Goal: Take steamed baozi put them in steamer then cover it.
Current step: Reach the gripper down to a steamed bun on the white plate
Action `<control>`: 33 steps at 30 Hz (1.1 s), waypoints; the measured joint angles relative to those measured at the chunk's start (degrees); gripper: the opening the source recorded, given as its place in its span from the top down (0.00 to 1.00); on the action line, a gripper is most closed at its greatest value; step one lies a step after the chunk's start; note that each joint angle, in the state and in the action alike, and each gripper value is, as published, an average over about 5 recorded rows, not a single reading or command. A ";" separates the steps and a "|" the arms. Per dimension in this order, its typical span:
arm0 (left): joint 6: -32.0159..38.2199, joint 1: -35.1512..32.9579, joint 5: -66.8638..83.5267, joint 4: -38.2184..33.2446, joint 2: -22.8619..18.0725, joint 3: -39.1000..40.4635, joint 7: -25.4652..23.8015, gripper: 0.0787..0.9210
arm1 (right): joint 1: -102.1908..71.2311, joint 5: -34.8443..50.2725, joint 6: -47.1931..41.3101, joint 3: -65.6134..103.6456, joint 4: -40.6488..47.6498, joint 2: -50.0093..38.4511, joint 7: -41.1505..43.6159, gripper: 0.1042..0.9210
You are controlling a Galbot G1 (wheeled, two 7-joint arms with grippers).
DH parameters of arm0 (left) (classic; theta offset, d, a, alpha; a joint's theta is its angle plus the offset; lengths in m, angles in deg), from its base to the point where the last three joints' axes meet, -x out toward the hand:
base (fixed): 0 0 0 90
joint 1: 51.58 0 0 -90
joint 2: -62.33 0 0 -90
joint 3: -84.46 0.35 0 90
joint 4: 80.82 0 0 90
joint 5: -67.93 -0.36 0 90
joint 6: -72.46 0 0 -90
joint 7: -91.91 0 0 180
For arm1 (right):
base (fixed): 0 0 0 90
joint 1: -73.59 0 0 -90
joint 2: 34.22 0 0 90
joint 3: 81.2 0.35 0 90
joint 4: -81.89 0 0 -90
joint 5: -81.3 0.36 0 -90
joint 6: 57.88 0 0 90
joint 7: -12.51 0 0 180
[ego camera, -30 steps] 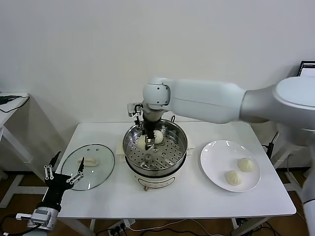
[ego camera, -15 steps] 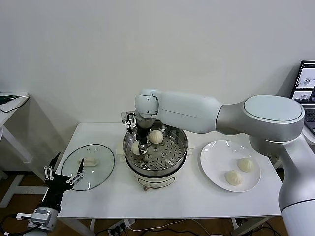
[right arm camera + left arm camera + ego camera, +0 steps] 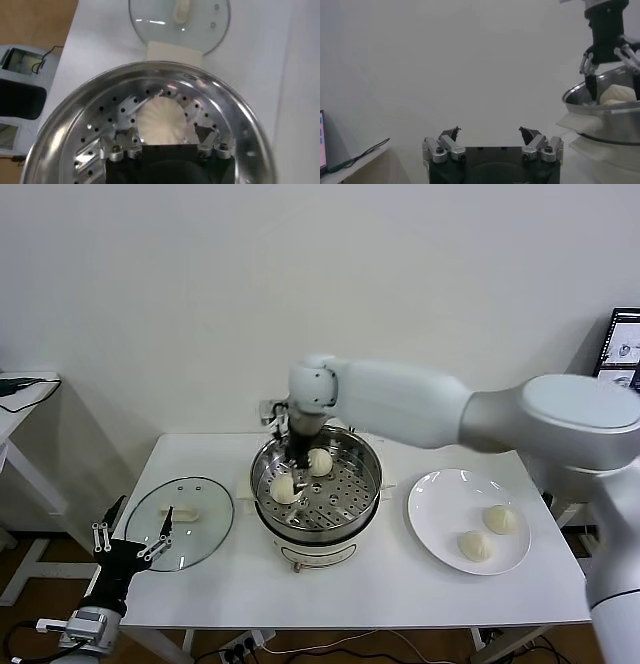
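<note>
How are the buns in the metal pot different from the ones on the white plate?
The two baozi in the steamer, one at and one at, lie on a perforated steel tray. The two baozi on the plate, at and, rest on smooth white.

The right gripper hangs over the steamer pair; nothing is near the plate pair.

All four are round, cream-white and domed.

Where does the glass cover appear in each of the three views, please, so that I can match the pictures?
Head view: the cover lies flat on the table, on the steamer's left.
Left wrist view: not in it.
Right wrist view: the cover lies beyond the steamer's rim.
Shared landmark: the steamer, seen in all three.
</note>
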 measured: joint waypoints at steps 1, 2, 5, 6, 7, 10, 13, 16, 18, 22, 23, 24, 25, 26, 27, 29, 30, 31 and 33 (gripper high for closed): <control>0.00 -0.07 -0.13 -0.12 -0.04 0.11 0.06 0.12 | 0.96 0.07 0.36 -0.13 -1.14 -1.91 0.53 0.12; -0.01 -0.14 -0.26 -0.25 -0.08 0.22 0.11 0.12 | 1.84 0.05 0.80 -0.23 -2.31 -3.93 1.12 0.12; -0.12 -0.35 -0.59 -0.67 -0.15 0.55 0.23 0.12 | 3.75 -0.67 2.47 -0.29 -5.77 -10.36 3.19 0.12; -0.18 -0.40 -0.66 -0.83 -0.16 0.64 0.28 0.12 | 4.14 -1.19 3.15 -0.24 -6.87 -12.54 3.97 0.12; -0.25 -0.44 -0.71 -0.97 -0.16 0.73 0.34 0.12 | 4.43 -1.88 3.89 -0.18 -7.93 -14.77 4.79 0.12; -0.45 -0.51 -0.82 -1.48 -0.20 1.00 0.60 0.12 | 4.68 -4.71 6.31 0.13 -10.57 -21.13 7.26 0.12; -0.57 -0.64 -0.89 -2.05 -0.34 1.26 0.83 0.12 | 3.76 -8.28 8.82 0.85 -12.28 -26.76 9.44 0.12; -0.57 -0.78 -1.05 -2.36 -0.59 1.48 0.91 0.12 | 1.13 -12.34 11.31 2.49 -13.30 -31.56 11.30 0.12; -0.52 -0.83 -1.22 -2.39 -0.78 1.62 0.92 0.12 | -1.44 -15.21 12.92 4.21 -13.65 -34.15 12.32 0.12; -0.29 -0.80 -1.45 -2.21 -1.06 1.80 0.91 0.12 | -7.95 -21.00 16.00 8.85 -13.66 -37.72 13.42 0.12; -0.24 -0.77 -1.48 -2.13 -1.09 1.82 0.90 0.12 | -9.75 -22.39 16.69 10.13 -13.51 -38.34 13.51 0.12; -0.20 -0.72 -1.51 -2.04 -1.11 1.82 0.90 0.12 | -11.53 -23.69 17.34 11.41 -13.30 -38.85 13.56 0.12; -0.18 -0.66 -1.52 -1.97 -1.12 1.83 0.89 0.12 | -13.36 -24.97 17.96 12.71 -13.02 -39.28 13.57 0.12; -0.19 -0.60 -1.54 -1.91 -1.12 1.84 0.89 0.12 | -15.18 -26.19 18.55 14.02 -12.70 -39.63 13.52 0.12; -0.20 -0.55 -1.54 -1.88 -1.12 1.85 0.89 0.12 | -16.92 -27.31 19.08 15.29 -12.34 -39.89 13.44 0.12; -0.23 -0.49 -1.56 -1.86 -1.11 1.89 0.89 0.12 | -20.34 -29.46 20.08 17.86 -11.46 -40.15 13.09 0.12; -0.25 -0.49 -1.57 -1.86 -1.12 1.92 0.89 0.12 | -21.89 -30.42 20.50 19.09 -10.95 -40.18 12.84 0.12; -0.26 -0.49 -1.58 -1.86 -1.13 1.93 0.89 0.12 | -23.42 -31.32 20.88 20.32 -10.38 -40.12 12.55 0.12; -0.27 -0.51 -1.59 -1.86 -1.16 1.90 0.89 0.12 | -26.19 -32.86 21.46 22.61 -9.14 -39.85 11.93 0.12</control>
